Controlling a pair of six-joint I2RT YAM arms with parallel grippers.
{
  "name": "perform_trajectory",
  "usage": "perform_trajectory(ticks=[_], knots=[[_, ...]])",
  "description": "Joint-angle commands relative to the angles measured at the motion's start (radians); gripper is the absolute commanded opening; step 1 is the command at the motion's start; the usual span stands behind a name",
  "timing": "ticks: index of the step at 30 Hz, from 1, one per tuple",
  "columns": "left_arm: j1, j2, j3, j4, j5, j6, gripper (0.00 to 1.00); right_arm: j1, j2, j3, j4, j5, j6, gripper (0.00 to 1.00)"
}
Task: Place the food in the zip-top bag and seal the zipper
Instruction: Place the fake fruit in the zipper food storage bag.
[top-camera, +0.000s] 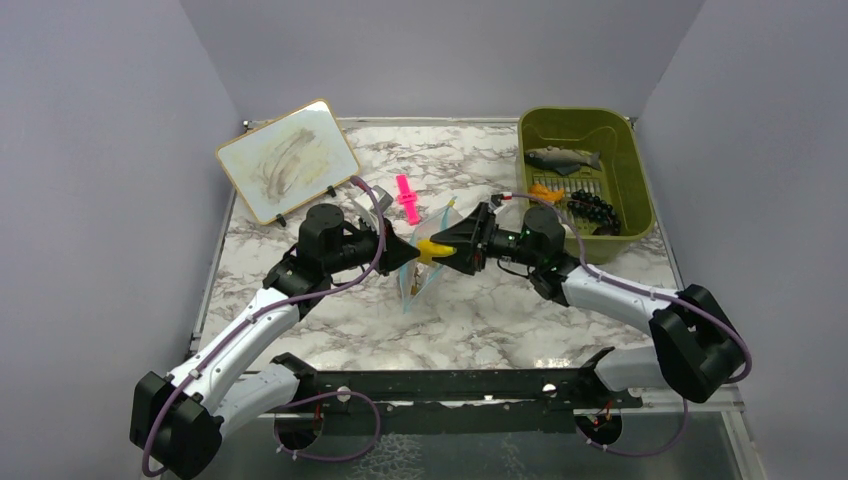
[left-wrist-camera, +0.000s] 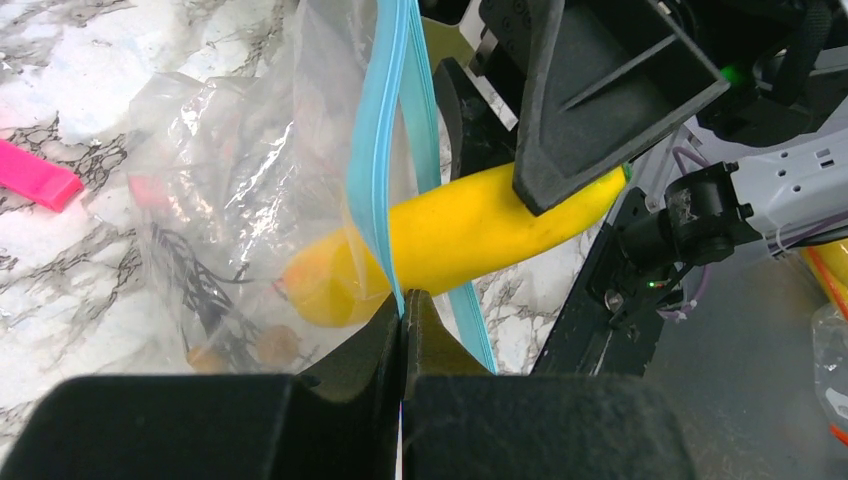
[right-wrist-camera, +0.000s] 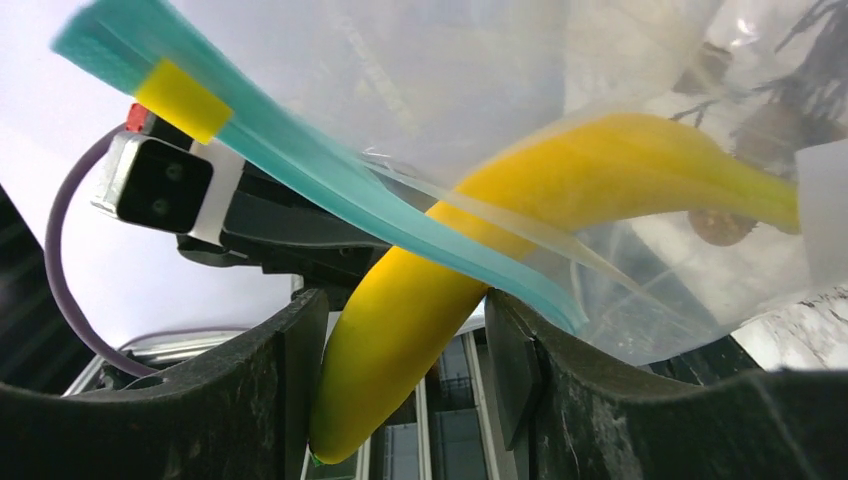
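Observation:
The clear zip-top bag (top-camera: 420, 282) hangs open in the middle of the table. My left gripper (top-camera: 408, 253) is shut on its blue-teal zipper strip (left-wrist-camera: 375, 150), pinching one lip (left-wrist-camera: 404, 300). My right gripper (top-camera: 448, 250) holds the yellow banana (top-camera: 435, 250) by its rear end, between the fingers (right-wrist-camera: 405, 300). The banana's front half (left-wrist-camera: 330, 280) is inside the bag (left-wrist-camera: 220, 180), across the mouth strip (right-wrist-camera: 330, 180). Brownish bits (left-wrist-camera: 270, 345) lie in the bag. The grey fish (top-camera: 563, 158), orange piece (top-camera: 545, 192) and dark grape bunch (top-camera: 595, 212) are in the bin.
An olive-green bin (top-camera: 640, 190) stands at the back right. A pink clip (top-camera: 407, 198) lies just behind the bag and also shows in the left wrist view (left-wrist-camera: 35, 175). A framed whiteboard (top-camera: 287, 160) leans at the back left. The two grippers almost meet nose to nose.

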Motion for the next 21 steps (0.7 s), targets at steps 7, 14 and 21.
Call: perform_trajectory(ticks=[7, 14, 21], knots=[[0.0, -0.048, 0.006, 0.001, -0.044, 0.02, 0.0, 0.007, -0.088, 0.143, -0.312, 0.114, -0.249, 0.59], [0.0, -0.06, 0.017, -0.028, -0.099, 0.037, 0.0, 0.007, -0.129, 0.222, -0.519, 0.123, -0.533, 0.58], [-0.001, -0.062, 0.034, -0.044, -0.141, 0.032, 0.0, 0.006, -0.196, 0.198, -0.587, 0.134, -0.717, 0.51]])
